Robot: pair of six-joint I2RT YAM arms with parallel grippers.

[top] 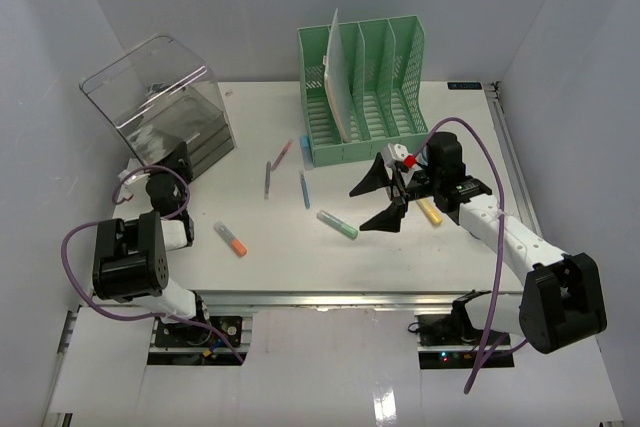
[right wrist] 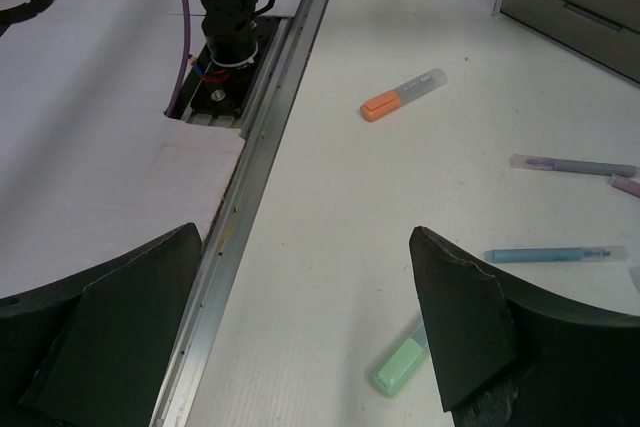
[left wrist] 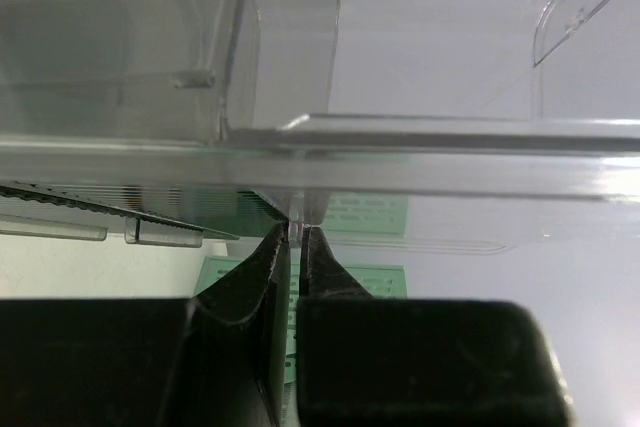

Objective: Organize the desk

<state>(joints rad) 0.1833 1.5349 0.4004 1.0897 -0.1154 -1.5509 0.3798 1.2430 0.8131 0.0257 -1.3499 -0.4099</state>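
The white desk [top: 280, 257] has pens and highlighters scattered on it. My left gripper [top: 163, 185] is at the desk's left edge, against the clear plastic box [top: 160, 107], which stands tilted. In the left wrist view its fingertips [left wrist: 310, 237] are shut on a thin clear lip of the box [left wrist: 400, 162]. My right gripper [top: 385, 197] hangs wide open over the desk's middle right, with nothing between its fingers. A green highlighter [top: 337, 224] lies just left of it; in the right wrist view the green highlighter [right wrist: 405, 362] shows beside the right finger [right wrist: 460, 317].
A green file rack [top: 362, 87] holding a white sheet stands at the back. On the desk lie an orange highlighter [top: 230, 238], a yellow one [top: 430, 211], a purple pen [top: 268, 179], a blue pen [top: 304, 189] and a pink pen [top: 285, 154]. The silver rail [right wrist: 250, 177] runs along the front.
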